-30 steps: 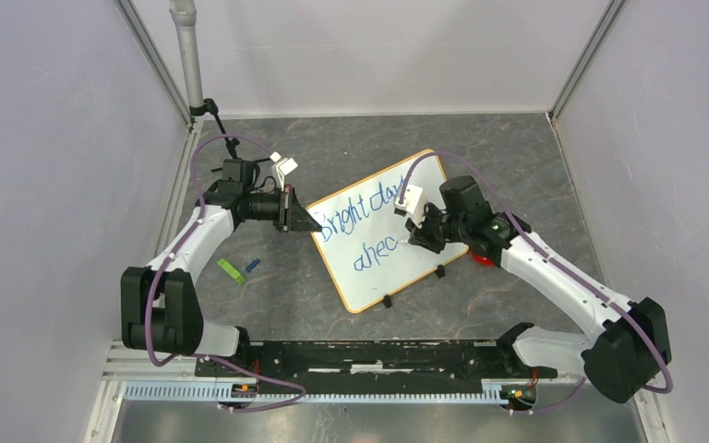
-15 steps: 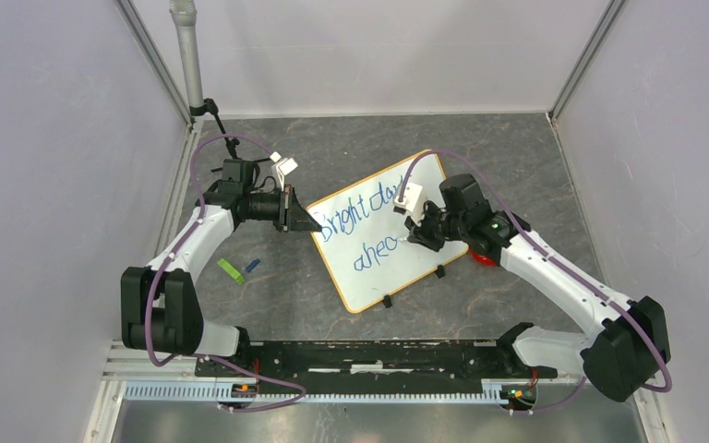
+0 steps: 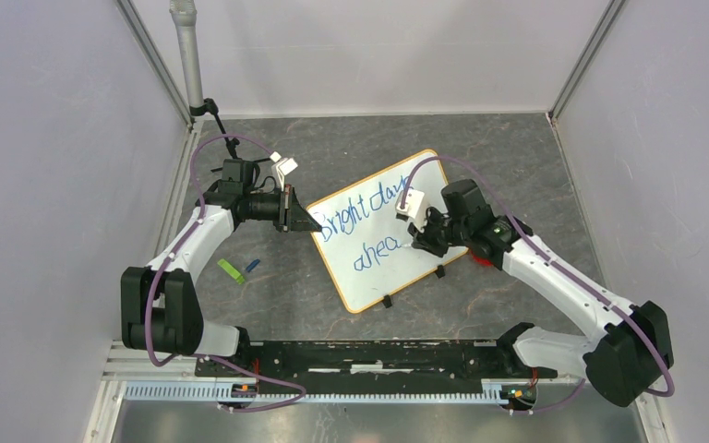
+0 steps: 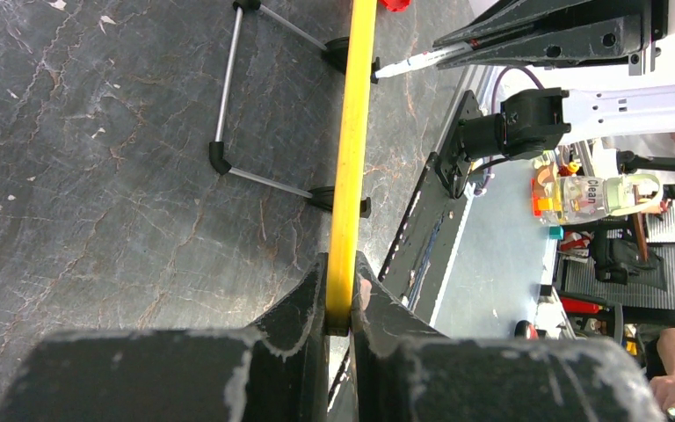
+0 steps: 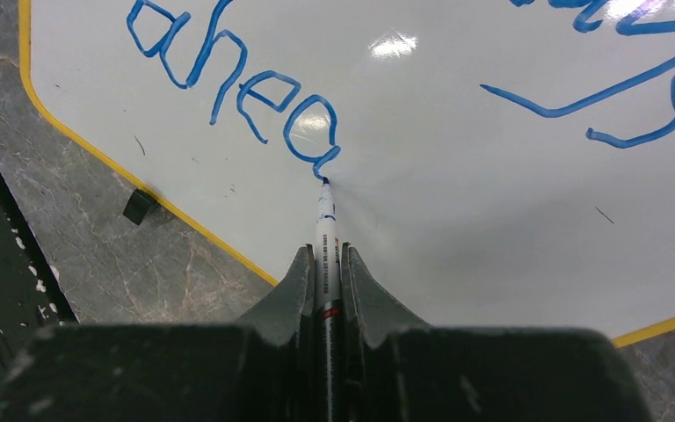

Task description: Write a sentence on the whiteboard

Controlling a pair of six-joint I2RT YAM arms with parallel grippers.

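The whiteboard [image 3: 380,280], white with a yellow frame, lies tilted on the grey table. My left gripper [image 3: 317,224] is shut on the board's left edge, and the yellow frame [image 4: 354,132] runs between its jaws [image 4: 341,264]. The sentence [image 3: 362,214] in blue reads "Bright days" with "ahea" [image 5: 237,88] below it. My right gripper [image 3: 417,242] is shut on a white marker [image 5: 326,229]. The marker's blue tip touches the board at the tail of the last "a". The gripper [image 5: 326,251] hovers over the board's lower right part.
A green object [image 3: 231,270] and a small blue cap [image 3: 252,265] lie on the table left of the board. A red object [image 3: 482,261] sits under the right arm. Black clip feet [image 3: 387,301] and a wire stand [image 4: 228,97] edge the board. Walls enclose the table.
The last letter of the second line has grown from an open curve into a full "a". The right gripper shifted slightly right and down. The left arm has not moved.
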